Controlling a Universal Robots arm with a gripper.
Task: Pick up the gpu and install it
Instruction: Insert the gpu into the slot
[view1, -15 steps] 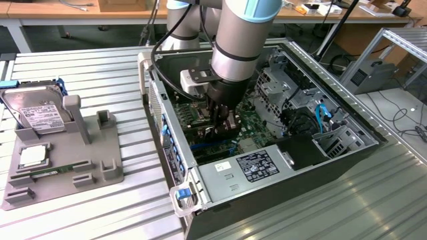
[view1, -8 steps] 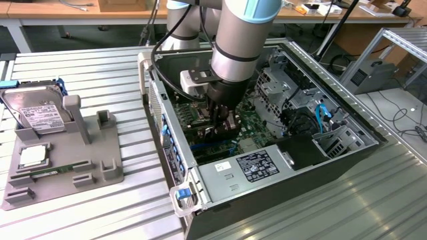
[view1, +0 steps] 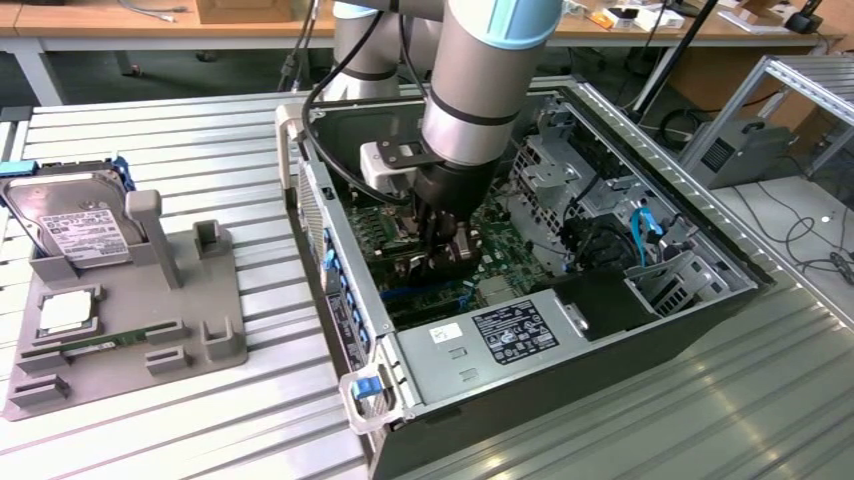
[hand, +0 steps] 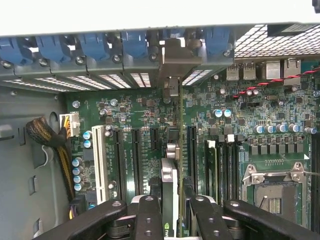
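We see the arm reaching down into the open case (view1: 667, 300), with the gripper (view1: 447, 262) low over the green board (hand: 240, 130). In the wrist view the two black fingers (hand: 147, 217) stand close together and hold the gpu (hand: 169, 192) between them by its upper edge, so the gap is narrow and filled by the card. The gpu stands on its edge, seen almost end-on, and it runs straight away from the fingers toward the rear wall of the case, where its silvery bracket (hand: 172, 62) reaches the row of blue clips (hand: 95, 45). Below the fingers the card stays in line with one of the long slots (hand: 191, 150); it seems to sit in that slot or just above it, but from this angle we cannot tell which. To one side of the fingers lie the white slot (hand: 98, 162) and a braided cable (hand: 47, 137); to the other side lie the memory slots (hand: 225, 165) and the open metal socket (hand: 272, 192).

In the exterior view, well apart from the gripper and outside the case, a grey holder (view1: 134, 320) lies on the table (view1: 200, 130). On it a hard drive (view1: 74, 220) leans, and a small square chip (view1: 67, 312) lies flat near it
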